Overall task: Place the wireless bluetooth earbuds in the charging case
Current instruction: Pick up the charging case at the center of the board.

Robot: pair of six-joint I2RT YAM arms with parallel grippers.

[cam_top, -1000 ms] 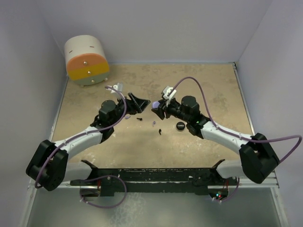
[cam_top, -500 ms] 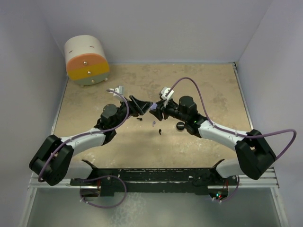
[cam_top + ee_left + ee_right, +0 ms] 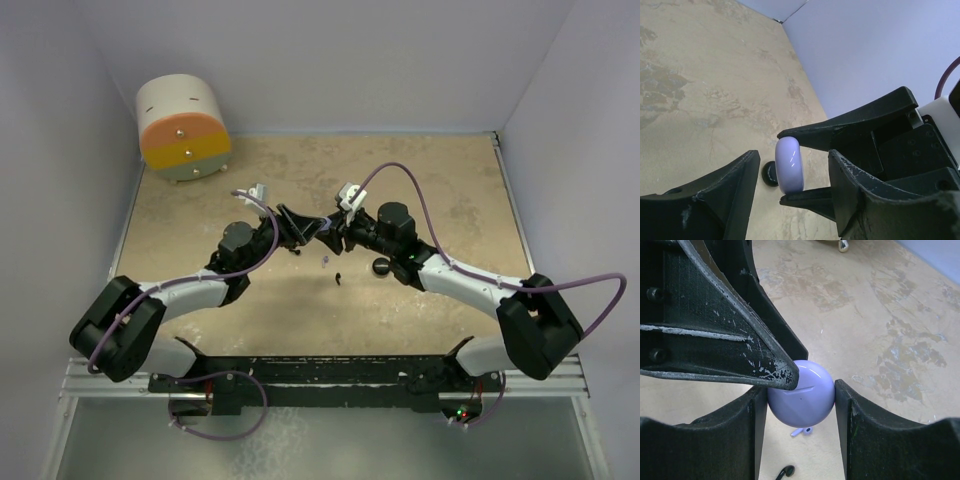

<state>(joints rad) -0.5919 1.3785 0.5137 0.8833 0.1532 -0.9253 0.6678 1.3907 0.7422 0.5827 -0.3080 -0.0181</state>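
our left gripper (image 3: 792,156) has swung in across the table (image 3: 450,200) toward the right one over the last second, and its jaws have narrowed on the way. they now stand on either side of the lavender charging case (image 3: 789,167). the left wrist view shows a sliver of gap on both sides, so we read them as apart and not yet pressing. in the right wrist view one left fingertip (image 3: 785,375) sits at the case's upper edge, and we cannot tell whether it touches. our right gripper (image 3: 800,389) is clamped on the case and holds it up off the table, its lid seam closed.

the earbuds lie loose on the table below. a lavender earbud (image 3: 326,262) is almost under the case, a black earbud (image 3: 338,278) is just nearer to us, and a second black earbud (image 3: 296,252) lies to the left. we find no fourth. a black disc (image 3: 381,266) rests beside the right wrist.

we judge that both grippers are meeting on the case to open its lid or pass it over. nothing is inserted yet, so the task is at an early stage. the case is smooth and rounded, so it may twist when the left jaws bite.
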